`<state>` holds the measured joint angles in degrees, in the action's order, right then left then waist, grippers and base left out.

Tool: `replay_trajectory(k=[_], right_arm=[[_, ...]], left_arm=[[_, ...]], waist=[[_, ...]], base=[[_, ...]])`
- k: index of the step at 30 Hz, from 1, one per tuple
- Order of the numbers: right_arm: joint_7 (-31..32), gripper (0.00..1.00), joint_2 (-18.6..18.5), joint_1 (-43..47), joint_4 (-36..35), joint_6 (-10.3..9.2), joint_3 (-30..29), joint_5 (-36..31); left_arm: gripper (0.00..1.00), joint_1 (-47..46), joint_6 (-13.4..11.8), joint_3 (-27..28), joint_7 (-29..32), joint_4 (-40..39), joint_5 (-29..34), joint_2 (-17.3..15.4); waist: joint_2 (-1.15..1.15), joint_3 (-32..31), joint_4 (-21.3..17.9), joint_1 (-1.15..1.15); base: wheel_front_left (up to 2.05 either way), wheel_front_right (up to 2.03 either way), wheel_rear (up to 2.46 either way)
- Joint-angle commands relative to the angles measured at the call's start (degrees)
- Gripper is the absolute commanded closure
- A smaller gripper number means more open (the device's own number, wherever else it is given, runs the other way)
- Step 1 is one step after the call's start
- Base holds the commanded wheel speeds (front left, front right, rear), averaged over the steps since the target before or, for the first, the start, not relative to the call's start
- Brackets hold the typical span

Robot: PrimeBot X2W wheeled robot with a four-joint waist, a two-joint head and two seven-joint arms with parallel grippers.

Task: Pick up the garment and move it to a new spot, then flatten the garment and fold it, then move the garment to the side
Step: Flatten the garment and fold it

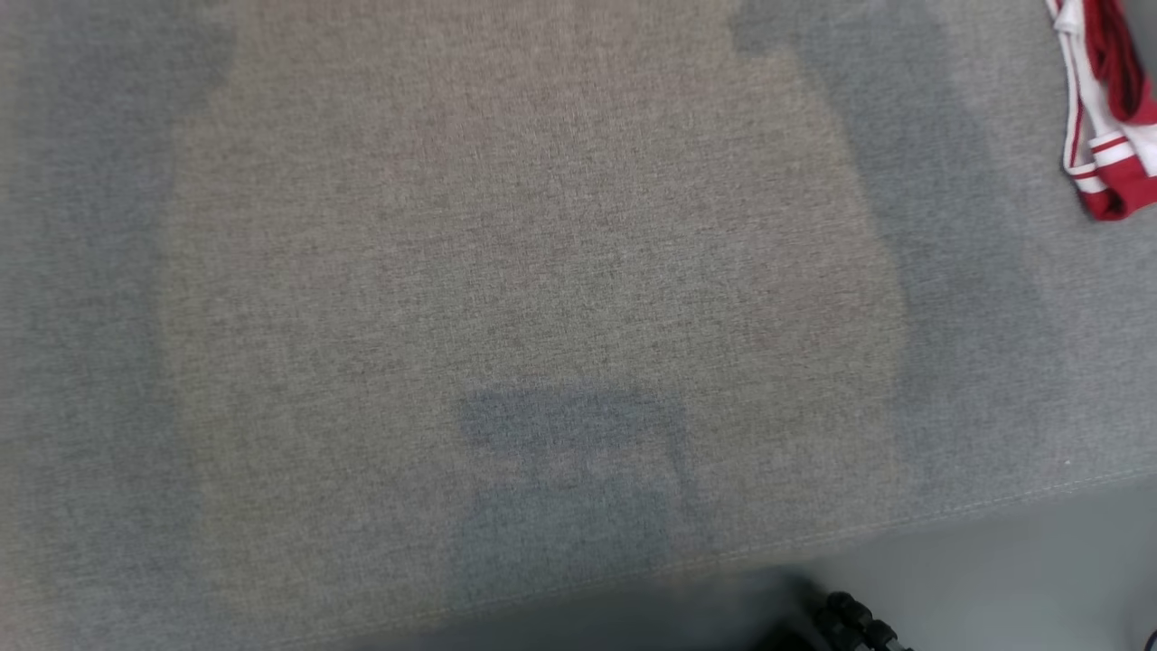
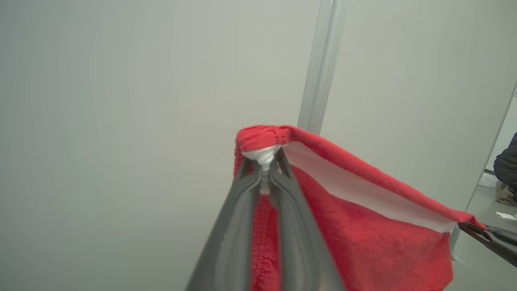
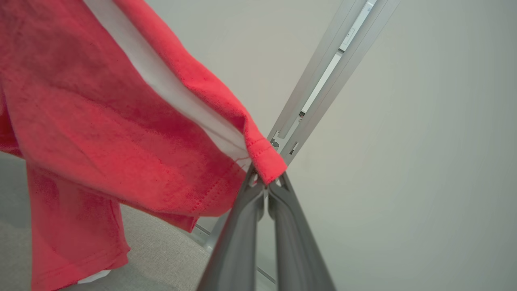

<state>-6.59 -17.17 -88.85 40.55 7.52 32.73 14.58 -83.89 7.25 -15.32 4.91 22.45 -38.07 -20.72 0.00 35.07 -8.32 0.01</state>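
Slippage worries us: left gripper (image 2: 264,163) and right gripper (image 3: 264,182) clamp tight on mere corners of the garment (image 2: 363,234), so stretching it could pull one free.

A counter (image 1: 542,226) covered in grey woven cloth spreads wide, mottled with soft bluish shadows; its front edge meets a pale grey floor (image 1: 1039,570). A plain off-white wall (image 2: 121,121) stands behind a slim aluminium post (image 2: 319,64) under even, diffuse light. A person (image 2: 507,161) in dark clothes sits low at one edge.
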Motion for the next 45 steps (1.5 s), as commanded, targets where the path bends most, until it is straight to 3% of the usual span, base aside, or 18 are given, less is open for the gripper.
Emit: replay_trajectory(k=[1, 9, 13, 18, 25, 27, 31, 45], right_arm=[[-0.4, 1.00, 0.2, -0.5, 0.6, -0.07, -0.2, -0.6], [-6.7, 1.00, 1.1, -9.7, 4.9, -0.10, -10.4, -11.5], [-8.0, 1.00, 2.8, -8.1, 3.7, -0.10, -16.0, -18.1], [-8.3, 1.00, 3.6, -2.2, 5.9, -0.11, -11.4, -21.4], [-6.9, 1.00, 0.6, 5.5, 5.8, -0.10, -1.7, -15.4], [-5.7, 1.00, -1.1, 7.9, 4.7, -0.10, 0.8, -12.7], [-2.7, 1.00, -4.4, 13.7, 1.5, -0.09, 5.5, -7.4], [10.4, 1.00, -17.9, 32.8, -14.0, -0.11, 14.0, 5.3]], left_arm=[[1.00, -0.6, 0.0, 0.0, -0.4, 0.4, 0.4, 0.2], [1.00, -8.5, -0.4, 3.2, -8.4, 4.1, -0.3, 1.6], [1.00, -6.7, -0.3, 3.3, -10.2, 5.6, -0.7, 1.5], [1.00, 1.9, 0.2, -0.7, -8.9, 5.7, -2.8, 0.3], [1.00, 17.6, 0.3, -6.5, -9.0, 0.1, -6.9, -2.4], [1.00, 22.4, 0.3, -6.5, -9.1, -1.2, -9.5, -1.9], [1.00, 31.3, 0.0, -9.3, -9.6, -2.5, -8.2, -3.4], [1.00, 51.6, -6.9, -17.9, -13.6, -1.0, -0.7, -2.7]], waist=[[0.00, 4.7, -0.4, -0.01], [0.00, 6.1, 0.0, -0.01], [0.00, 7.0, 0.3, -0.01], [0.00, 6.7, 0.9, -0.01], [0.00, 2.9, 1.8, -0.01], [0.00, 1.1, 2.3, -0.01], [0.00, -3.0, 3.1, -0.01], [0.00, -17.4, 5.4, -0.01]], base=[[0.00, 0.00, 0.00], [0.00, 0.00, 0.00], [0.00, 0.00, 0.00], [0.00, 0.00, 0.00], [0.00, 0.00, 0.00], [0.00, 0.00, 0.00], [0.00, 0.00, 0.00], [0.00, 0.00, 0.00]])
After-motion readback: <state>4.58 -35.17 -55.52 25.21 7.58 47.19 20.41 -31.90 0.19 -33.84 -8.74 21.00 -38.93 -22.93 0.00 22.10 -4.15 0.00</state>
